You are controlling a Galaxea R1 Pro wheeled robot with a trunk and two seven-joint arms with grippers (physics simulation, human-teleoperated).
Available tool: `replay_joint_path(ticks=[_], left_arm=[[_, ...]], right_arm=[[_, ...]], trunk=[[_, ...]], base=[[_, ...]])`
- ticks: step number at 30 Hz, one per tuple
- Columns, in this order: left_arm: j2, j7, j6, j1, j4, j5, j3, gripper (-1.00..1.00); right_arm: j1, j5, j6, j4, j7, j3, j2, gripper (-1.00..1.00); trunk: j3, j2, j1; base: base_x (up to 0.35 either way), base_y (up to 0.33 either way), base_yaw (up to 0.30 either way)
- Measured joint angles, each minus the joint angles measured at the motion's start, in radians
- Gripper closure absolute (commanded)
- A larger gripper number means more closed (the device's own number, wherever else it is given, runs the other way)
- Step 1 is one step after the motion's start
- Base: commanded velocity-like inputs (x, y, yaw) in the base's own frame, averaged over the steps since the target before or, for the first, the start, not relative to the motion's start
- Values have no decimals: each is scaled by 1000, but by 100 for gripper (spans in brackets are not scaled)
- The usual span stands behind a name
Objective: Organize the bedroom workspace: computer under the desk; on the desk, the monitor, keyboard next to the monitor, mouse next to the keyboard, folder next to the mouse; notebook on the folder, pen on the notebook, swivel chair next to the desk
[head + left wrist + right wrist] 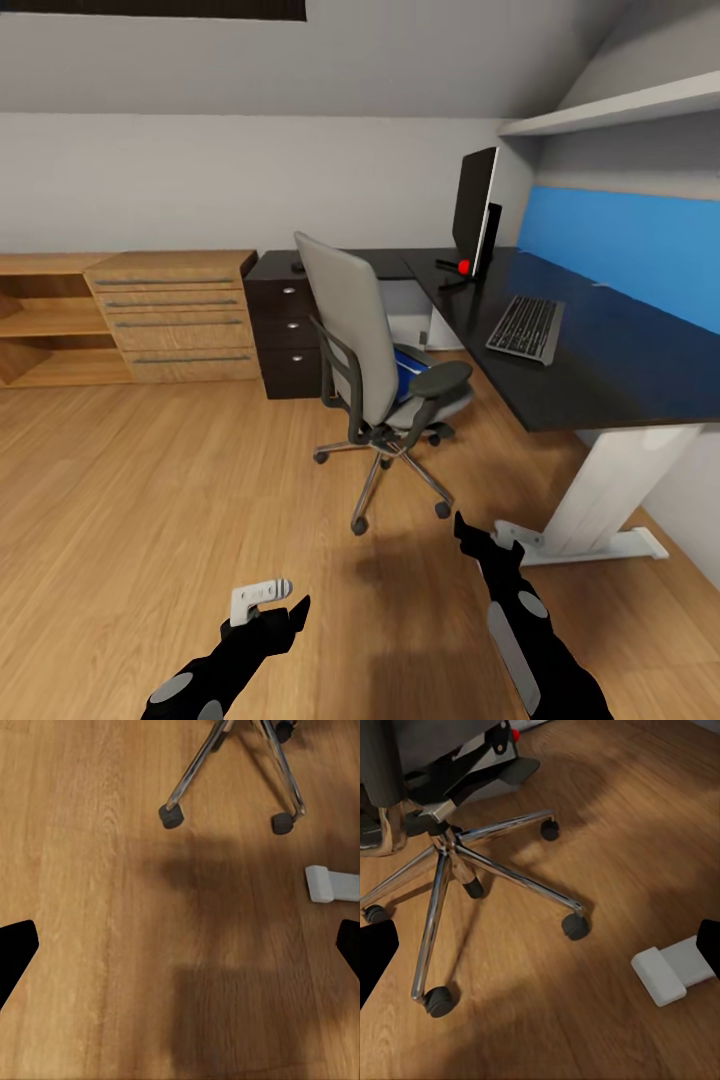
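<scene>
The grey swivel chair (365, 340) stands on the floor in front of the black L-shaped desk (600, 385), its back towards me. The blue folder (405, 368) lies on its seat. On the desk stand the black monitor (473, 205) at the corner and the keyboard (527, 327) nearer me. A small black mouse (297, 267) sits at the desk's far left end. My left gripper (285, 608) and right gripper (475, 535) hang open and empty above the floor, short of the chair's chrome base (457, 862). The computer, notebook and pen are out of view.
The desk's white foot (600, 545) lies on the floor just right of my right gripper. A black drawer unit (285, 330) sits under the desk's left end, with a wooden dresser (175, 315) beside it. A blue wall panel (630, 245) backs the desk.
</scene>
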Motion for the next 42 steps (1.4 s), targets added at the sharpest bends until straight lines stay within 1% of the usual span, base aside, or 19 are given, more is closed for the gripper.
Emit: replay_joint_path(ticks=[25, 38, 42], left_arm=[[0, 0, 0, 0, 1, 0, 0, -100], [0, 0, 0, 0, 1, 1, 0, -100], [0, 0, 0, 0, 1, 2, 0, -100]], right_arm=[[0, 0, -1, 1, 0, -1, 0, -100], [0, 0, -1, 1, 0, 0, 0, -100], [0, 0, -1, 1, 0, 0, 0, -100]], trunk=[[-77, -175, 96], [-102, -266, 146], [-108, -267, 147]], base=[[0, 0, 0], [0, 0, 0], [0, 0, 0]])
